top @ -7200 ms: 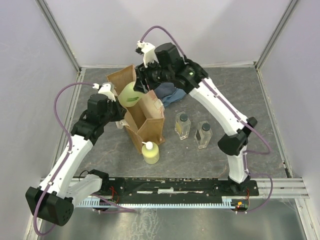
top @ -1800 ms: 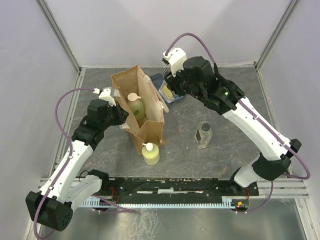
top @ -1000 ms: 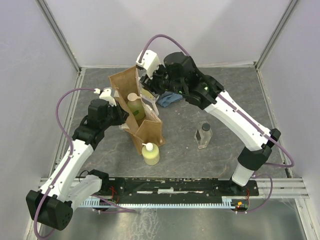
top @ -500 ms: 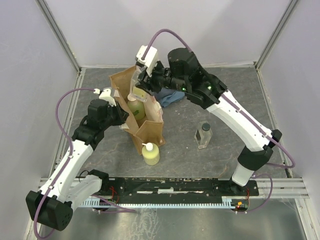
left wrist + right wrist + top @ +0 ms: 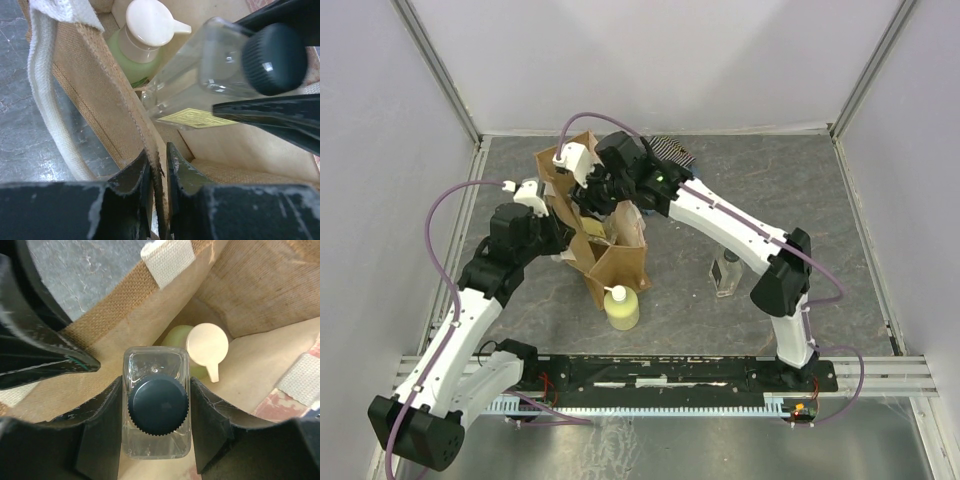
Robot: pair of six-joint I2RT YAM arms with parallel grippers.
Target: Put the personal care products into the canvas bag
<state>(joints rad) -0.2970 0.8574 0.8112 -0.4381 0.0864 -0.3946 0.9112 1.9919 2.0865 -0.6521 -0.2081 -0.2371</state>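
since half a second ago the right gripper (image 5: 156, 405) has swung leftward from the far rim of the canvas bag (image 5: 620, 262) and come down into its open mouth, carrying a clear square bottle (image 5: 156, 367); the left arm has barely shifted. the right fingers (image 5: 102, 435) are closed partway on the bottle's flat sides, one pad on each side. the dark cap (image 5: 158, 412) sits between them, toward the wrist, and the glass body reaches out past the fingertips into the bag. beyond those fingertips, deeper in the bag, lies the green bottle (image 5: 176, 340) with its beige cap (image 5: 207, 347), just past the clear bottle's base; whether the two touch cannot be told. the left gripper (image 5: 157, 170) is pinched nearly shut on the bag's near wall, the woven edge running up between its two fingers (image 5: 132, 182), and the whitish handle (image 5: 47, 110) hangs to the left of them. in the left wrist view the held bottle is tilted above and to the right of those fingers, inside the bag. outside the bag, the yellow bottle (image 5: 622, 306) with white pump stands on the table (image 5: 840, 220) just beside the bag's near end, nearer the arm bases than either gripper. the second clear bottle (image 5: 725, 272) stands well apart to the right of the right fingers. a striped cloth (image 5: 672, 152) shows at the far side, behind the right arm.
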